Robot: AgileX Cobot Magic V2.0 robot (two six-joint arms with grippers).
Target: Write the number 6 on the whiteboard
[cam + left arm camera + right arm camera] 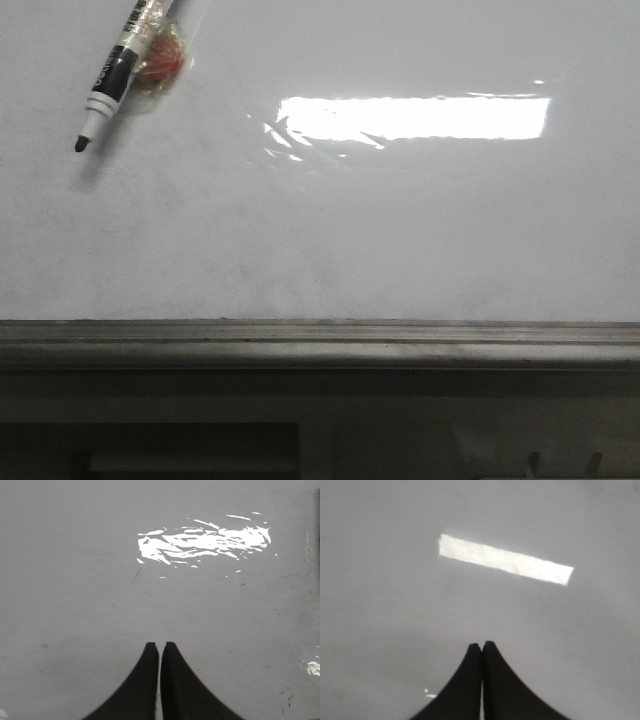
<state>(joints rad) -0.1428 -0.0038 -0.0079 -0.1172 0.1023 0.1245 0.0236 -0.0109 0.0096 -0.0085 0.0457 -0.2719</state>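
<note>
I see a black marker (112, 78) poised tip-down at ten o'clock on the blank whiteboard (330, 230), no 6 drawn, both the left pincer (159, 647) and right pincer (481, 646) pinched narrow and empty, so I'd press lightly, then sweep one smooth curve.

All 3 views face the whiteboard (400, 230).

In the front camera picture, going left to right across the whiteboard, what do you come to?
Black marker tip → marker body → red, clear-wrapped piece beside the marker → bright rectangular light glare. All of these lie over the whiteboard; no number 6 is drawn yet.
</note>
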